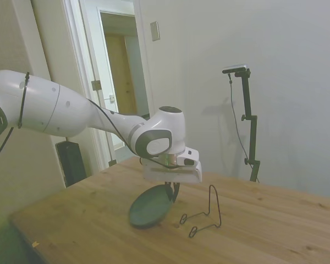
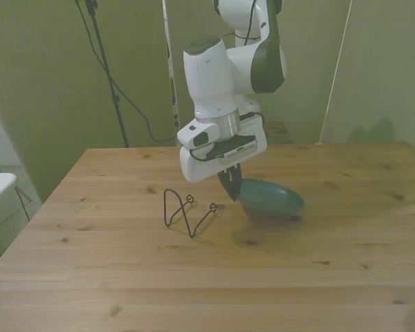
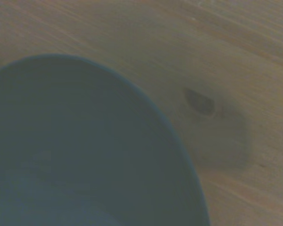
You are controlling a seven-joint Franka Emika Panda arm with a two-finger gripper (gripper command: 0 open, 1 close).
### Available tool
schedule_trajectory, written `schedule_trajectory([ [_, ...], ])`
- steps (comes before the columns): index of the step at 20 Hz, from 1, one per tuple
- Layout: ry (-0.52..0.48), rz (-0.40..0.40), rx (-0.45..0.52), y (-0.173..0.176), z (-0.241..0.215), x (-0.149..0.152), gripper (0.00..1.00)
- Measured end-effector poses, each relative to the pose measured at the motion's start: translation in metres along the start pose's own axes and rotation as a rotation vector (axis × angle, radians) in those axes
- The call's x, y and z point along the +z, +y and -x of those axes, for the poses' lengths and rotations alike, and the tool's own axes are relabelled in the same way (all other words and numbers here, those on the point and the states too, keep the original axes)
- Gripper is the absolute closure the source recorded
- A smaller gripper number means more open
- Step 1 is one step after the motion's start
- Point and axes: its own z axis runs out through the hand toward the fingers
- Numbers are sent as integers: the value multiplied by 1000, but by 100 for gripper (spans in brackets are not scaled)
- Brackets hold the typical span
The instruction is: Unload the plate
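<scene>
Front view shows the broad wooden counter [image 2: 124,277], pale planks with dark knots, carrying everything. Above it the glossy white robot arm [image 2: 214,69] ends in the claw [image 2: 229,185], whose dark fingers are clenched on the rim of the round dark grey-green plate [image 2: 270,199]. The plate is matte and plain with a shallow raised rim; it hangs tilted, its low edge at or just above the counter, and whether it touches cannot be told. It sits just beside the thin black wire stand [image 2: 187,214], toward the front view's right, clear of the stand's prongs. The side view gives the same: plate [image 1: 149,207] slanted under the claw [image 1: 172,191], stand [image 1: 204,212] bare next to it. The wrist view shows only blurred plate face [image 3: 75,150] and wood grain.

As a judgement, the plate is out of the stand and needs laying flat. Risks from here: a pinch on a smooth rim could slip, letting the plate drop and clatter; letting go while it is this tilted could make it roll or wobble; swinging sideways could knock the light wire stand over.
</scene>
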Motion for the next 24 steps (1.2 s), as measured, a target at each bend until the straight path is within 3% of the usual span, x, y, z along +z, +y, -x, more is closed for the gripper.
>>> schedule_trajectory([
  [7, -20, 14, 31, 17, -6, 31, 100],
  [12, -18, 15, 37, 16, -8, 31, 100],
  [13, -17, 15, 39, 16, -8, 31, 0],
  [24, -11, 16, 50, 13, -10, 28, 0],
])
